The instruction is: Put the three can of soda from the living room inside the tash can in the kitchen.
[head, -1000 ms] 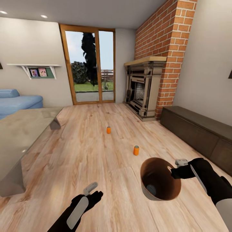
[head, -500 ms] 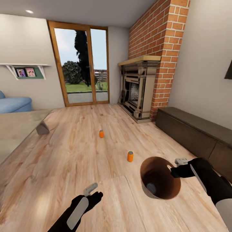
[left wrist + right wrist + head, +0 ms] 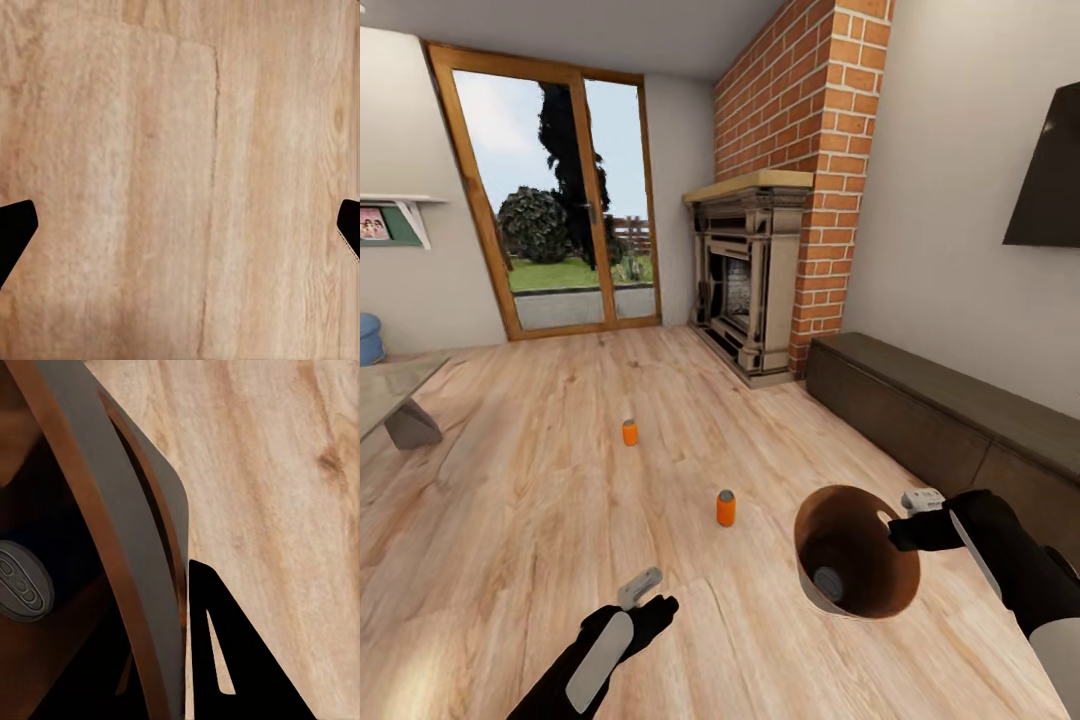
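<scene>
while the head camera looks down a living room, two orange soda cans stand upright on the wood floor (image 3: 560, 560): the nearer orange can (image 3: 726, 508) sits between the two arms and a bit ahead of them, the farther orange can (image 3: 630, 432) is well beyond it toward the glass patio door (image 3: 545, 200). open floor lies between the arms and both cans. a third can (image 3: 826, 584), silver-grey top showing, lies at the bottom of the trash can (image 3: 840, 600); its top also shows in the right wrist view (image 3: 22, 581).

surroundings: brick chimney with fireplace (image 3: 745, 290) ahead right, long dark low cabinet (image 3: 950, 420) along the right wall, dark screen (image 3: 1050, 175) on that wall, corner of a glass table (image 3: 400, 400) at far left, wall shelf (image 3: 390, 215) with a picture, bit of blue sofa (image 3: 368, 338) at the left edge.

right arm: reaches forward and inward from the lower right, right gripper (image 3: 895, 532) at the bin's rim on its right side, clamped on the wall. right wrist view shows the bin wall (image 3: 127, 547) edge-on with one dark finger (image 3: 225, 652) against its outside; the other finger is hidden inside. bin is tipped, with its tan interior facing the head camera.

left arm: extends forward low at bottom centre-left, left gripper (image 3: 650, 600) pointing ahead over bare floor, holding nothing. left wrist view shows plank floor (image 3: 180, 180) with the two fingertips (image 3: 15, 232) at opposite edges, so the jaws are spread wide.
</scene>
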### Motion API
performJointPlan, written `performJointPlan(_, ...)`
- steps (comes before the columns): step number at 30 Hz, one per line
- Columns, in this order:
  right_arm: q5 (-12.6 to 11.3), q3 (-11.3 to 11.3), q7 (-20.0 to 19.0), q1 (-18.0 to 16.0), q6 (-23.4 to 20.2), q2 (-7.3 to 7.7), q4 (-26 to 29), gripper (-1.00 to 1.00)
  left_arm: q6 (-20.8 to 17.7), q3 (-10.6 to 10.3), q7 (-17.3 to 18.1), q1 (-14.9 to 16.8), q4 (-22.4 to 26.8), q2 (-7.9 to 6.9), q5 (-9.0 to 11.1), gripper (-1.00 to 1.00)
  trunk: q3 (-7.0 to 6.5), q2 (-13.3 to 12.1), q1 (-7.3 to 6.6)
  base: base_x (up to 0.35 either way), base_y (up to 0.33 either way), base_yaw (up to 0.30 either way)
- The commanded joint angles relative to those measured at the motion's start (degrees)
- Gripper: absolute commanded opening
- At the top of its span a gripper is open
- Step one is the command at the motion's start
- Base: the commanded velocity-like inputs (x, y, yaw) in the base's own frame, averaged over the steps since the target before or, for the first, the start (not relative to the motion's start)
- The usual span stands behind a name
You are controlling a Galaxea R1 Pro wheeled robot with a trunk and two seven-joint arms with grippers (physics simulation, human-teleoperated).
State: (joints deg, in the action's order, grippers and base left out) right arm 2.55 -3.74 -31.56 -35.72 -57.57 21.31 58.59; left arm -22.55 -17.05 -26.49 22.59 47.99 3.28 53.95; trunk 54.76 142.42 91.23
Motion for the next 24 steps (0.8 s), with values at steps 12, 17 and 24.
performJointPlan(12, -1.2, -0.1, 4.3, 0.0, -0.3, -0.18, 0.0, -1.00, -8.2, 0.7, -0.6, -5.0, 11.8, -2.69, 0.0, 1.00, -0.01, 0.0, -0.01, 0.341, -0.003, -0.002)
performJointPlan(17, -1.2, 0.0, 4.4, 0.0, -0.3, -0.14, 0.0, -1.00, -7.1, 0.6, -0.6, -4.4, 9.6, -2.49, -0.1, 1.00, -0.01, 0.0, -0.01, 0.342, -0.007, 0.000)
performJointPlan(24, -1.1, -0.4, 4.5, 0.0, -0.3, -0.25, -0.4, -1.00, -6.7, 0.2, -2.7, -4.3, 9.2, -1.89, -1.8, 1.00, -0.01, 0.0, -0.01, 0.342, -0.096, 0.000)
